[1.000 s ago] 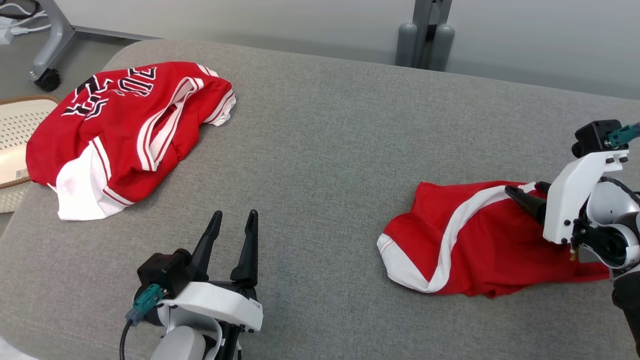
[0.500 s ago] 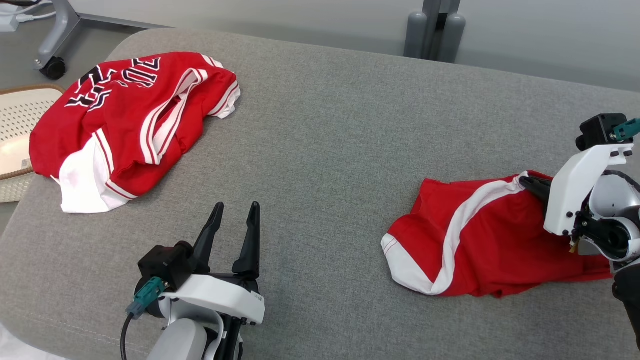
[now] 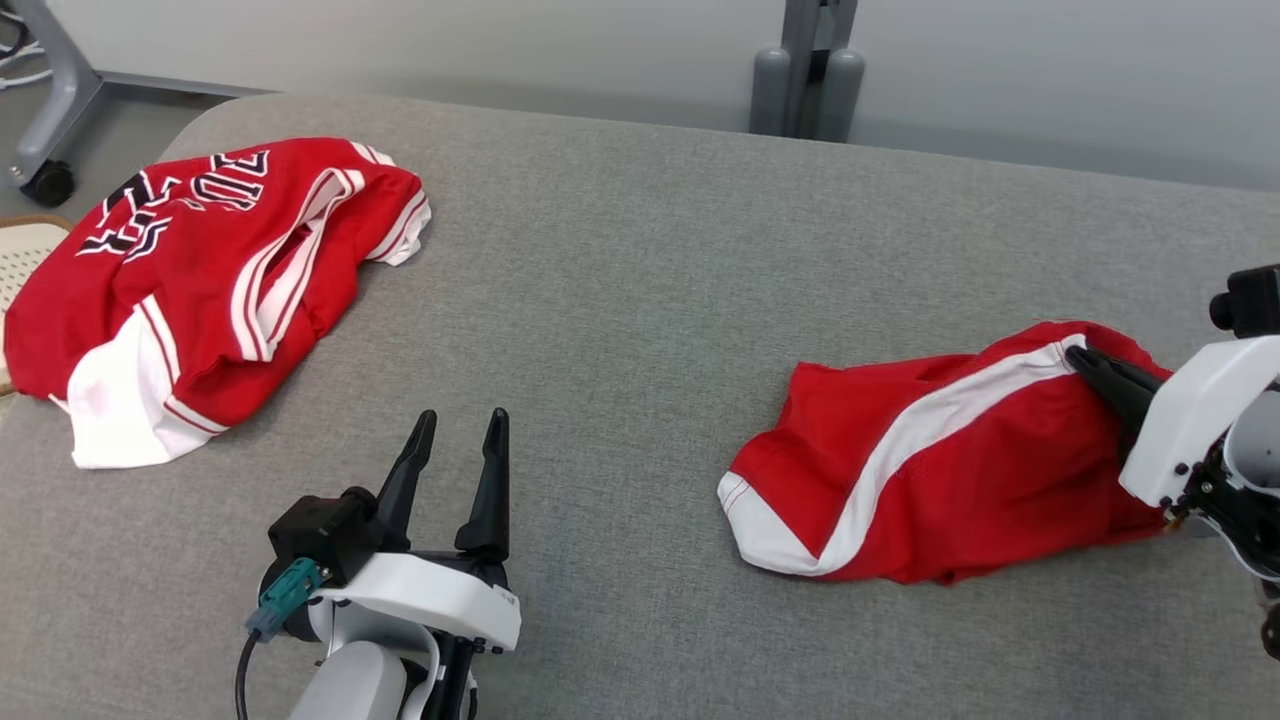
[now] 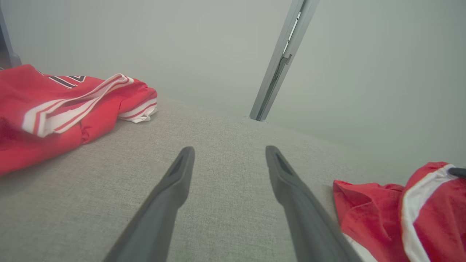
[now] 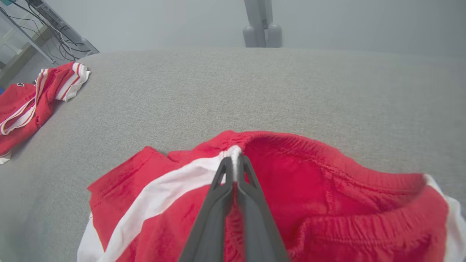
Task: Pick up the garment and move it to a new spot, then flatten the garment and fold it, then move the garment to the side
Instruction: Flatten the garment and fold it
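The garment is a pair of red shorts (image 3: 930,480) with a white side stripe, lying crumpled at the right of the grey padded surface (image 3: 640,280). My right gripper (image 3: 1080,358) is shut on the waistband at the white stripe. In the right wrist view its fingertips (image 5: 235,162) pinch the waistband seam of the shorts (image 5: 309,189). My left gripper (image 3: 462,420) stands open near the front edge, well left of the shorts, with nothing between its fingers (image 4: 174,182). The leg end of the shorts (image 4: 429,211) lies to its right.
A red jersey (image 3: 200,270) with white trim and black lettering lies bunched at the far left, also seen as the jersey (image 4: 54,109). A grey post (image 3: 805,70) stands behind the surface. A wheeled stand leg (image 3: 40,170) and a pale basket (image 3: 20,245) sit off the left edge.
My right gripper's fingers have closed on the shorts' waistband, and the cloth there is drawn up and stretched. The head view has shifted. The left gripper stays open.
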Controlling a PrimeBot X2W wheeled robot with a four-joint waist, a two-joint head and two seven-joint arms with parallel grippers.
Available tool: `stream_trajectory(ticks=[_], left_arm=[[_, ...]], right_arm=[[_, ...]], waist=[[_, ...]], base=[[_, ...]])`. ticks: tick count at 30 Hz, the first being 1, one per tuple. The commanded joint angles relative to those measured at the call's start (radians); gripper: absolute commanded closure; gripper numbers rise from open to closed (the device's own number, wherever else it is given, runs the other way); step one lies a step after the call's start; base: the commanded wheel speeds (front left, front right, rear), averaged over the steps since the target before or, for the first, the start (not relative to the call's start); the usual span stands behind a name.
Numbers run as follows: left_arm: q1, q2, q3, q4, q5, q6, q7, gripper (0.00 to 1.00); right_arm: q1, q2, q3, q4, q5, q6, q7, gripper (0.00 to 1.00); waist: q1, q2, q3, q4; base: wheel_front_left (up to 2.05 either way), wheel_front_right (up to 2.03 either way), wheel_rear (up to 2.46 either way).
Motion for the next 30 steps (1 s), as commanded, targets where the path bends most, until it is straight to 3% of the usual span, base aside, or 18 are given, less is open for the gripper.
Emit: stream_trajectory(ticks=[1,18,22,25,30], left_arm=[[0.004,0.003,0.004,0.004,0.007,-0.004,-0.001,0.0],[-0.01,0.004,-0.017,0.076,0.015,-0.044,-0.001,0.0],[-0.029,0.003,-0.065,0.161,0.036,-0.076,-0.001,0.0],[-0.051,0.004,-0.148,0.257,0.032,-0.126,-0.001,0.0],[-0.091,0.004,-0.261,0.338,-0.021,-0.149,-0.001,0.0]], right_arm=[[0.036,-0.02,-0.015,-0.019,-0.008,0.0,-0.018,1.0],[0.197,0.023,-0.133,-0.083,-0.005,0.0,-0.087,1.0],[0.21,0.037,-0.131,-0.067,-0.011,0.0,-0.104,1.0],[0.209,0.044,-0.12,-0.045,-0.011,0.0,-0.116,1.0],[0.195,0.048,-0.106,-0.022,-0.011,0.0,-0.13,1.0]], waist=[[0.0,0.0,-0.012,-0.03],[0.0,0.0,-0.035,-0.17],[0.0,0.0,-0.039,-0.193],[0.0,0.0,-0.041,-0.207],[0.0,0.0,-0.039,-0.216]], base=[[0.0,0.0,0.0],[0.0,0.0,0.0],[0.0,0.0,0.0],[0.0,0.0,0.0],[0.0,0.0,0.0]])
